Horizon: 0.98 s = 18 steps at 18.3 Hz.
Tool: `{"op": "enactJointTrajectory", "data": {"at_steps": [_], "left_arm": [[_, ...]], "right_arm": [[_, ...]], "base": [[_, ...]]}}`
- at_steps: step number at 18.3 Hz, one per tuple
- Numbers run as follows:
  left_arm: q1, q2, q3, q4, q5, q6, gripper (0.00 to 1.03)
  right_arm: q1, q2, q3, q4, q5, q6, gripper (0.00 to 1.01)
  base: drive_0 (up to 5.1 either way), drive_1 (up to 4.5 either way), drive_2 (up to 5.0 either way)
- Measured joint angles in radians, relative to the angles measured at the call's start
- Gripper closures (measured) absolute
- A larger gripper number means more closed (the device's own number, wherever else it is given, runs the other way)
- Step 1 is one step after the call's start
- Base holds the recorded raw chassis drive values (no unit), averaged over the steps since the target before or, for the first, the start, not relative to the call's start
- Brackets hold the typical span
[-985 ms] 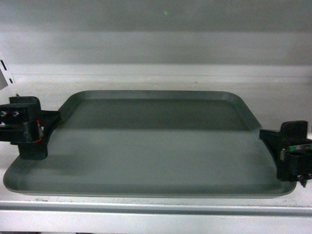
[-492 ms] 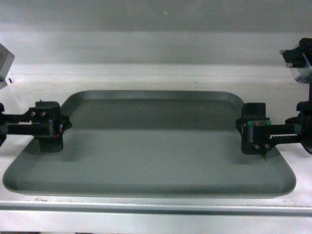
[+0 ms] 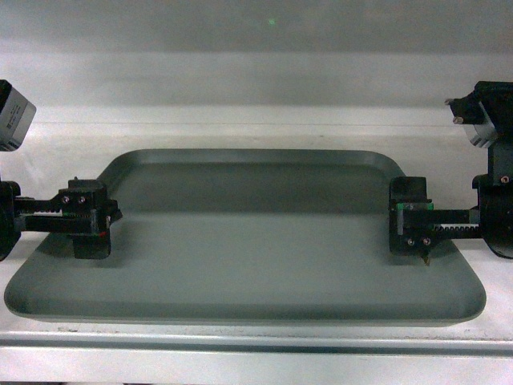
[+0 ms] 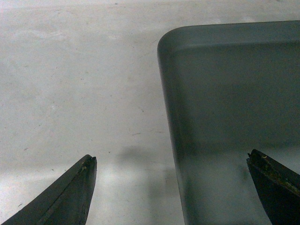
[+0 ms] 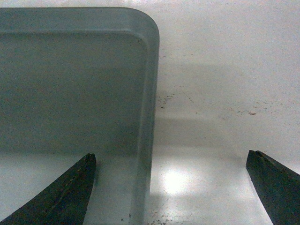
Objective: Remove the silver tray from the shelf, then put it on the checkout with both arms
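Silver tray (image 3: 240,249) lies mid-frame on the shelf (image 3: 240,341), not yet lifted. Your left gripper (image 4: 171,187) and right gripper (image 5: 171,187) straddle its side rims, jaws spread. Next: close both, lift level.

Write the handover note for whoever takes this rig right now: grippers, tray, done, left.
Left gripper: open, fingers straddling the tray's left rim, one over the shelf, one over the tray.
Right gripper: open, straddling the right rim the same way.
Tray: flat on the shelf, not gripped.
Done: both arms lined up at opposite rims.
Left: close both on the rims, lift together, carry to the checkout (not in view), set down.
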Motion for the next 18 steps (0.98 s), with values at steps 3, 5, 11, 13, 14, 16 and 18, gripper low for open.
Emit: {"op": "enactJointTrajectory", "data": {"at_steps": [3,5,11,13,14,16,18], "left_arm": [[-0.011,0.014,-0.001,0.014,-0.008,0.014,0.05],[-0.019,0.026,-0.003,0.025,-0.013,0.014,0.05],[-0.036,0.029,-0.014,0.041,-0.014,0.014,0.44],[-0.037,0.029,-0.014,0.040,-0.014,0.014,0.60],[-0.039,0.029,-0.014,0.040,-0.015,0.014,0.67],[-0.061,0.012,-0.014,0.029,-0.035,-0.056,0.99],[-0.073,-0.006,-0.019,0.019,-0.045,-0.068,0.99]], "right_arm": [[0.001,0.010,0.000,0.018,0.006,0.000,0.03],[0.004,0.011,0.000,0.021,0.011,-0.001,0.03],[0.023,0.010,-0.013,0.042,0.027,-0.008,0.46],[0.027,0.008,-0.016,0.044,0.038,-0.009,0.62],[0.029,0.003,-0.019,0.044,0.042,-0.011,0.69],[0.039,-0.019,-0.029,0.033,0.064,0.003,0.99],[0.039,-0.033,-0.035,0.037,0.074,-0.003,0.99]], "base": [[0.0,0.00,0.0],[0.0,0.00,0.0],[0.0,0.00,0.0],[0.0,0.00,0.0],[0.0,0.00,0.0],[0.0,0.00,0.0],[0.0,0.00,0.0]]}}
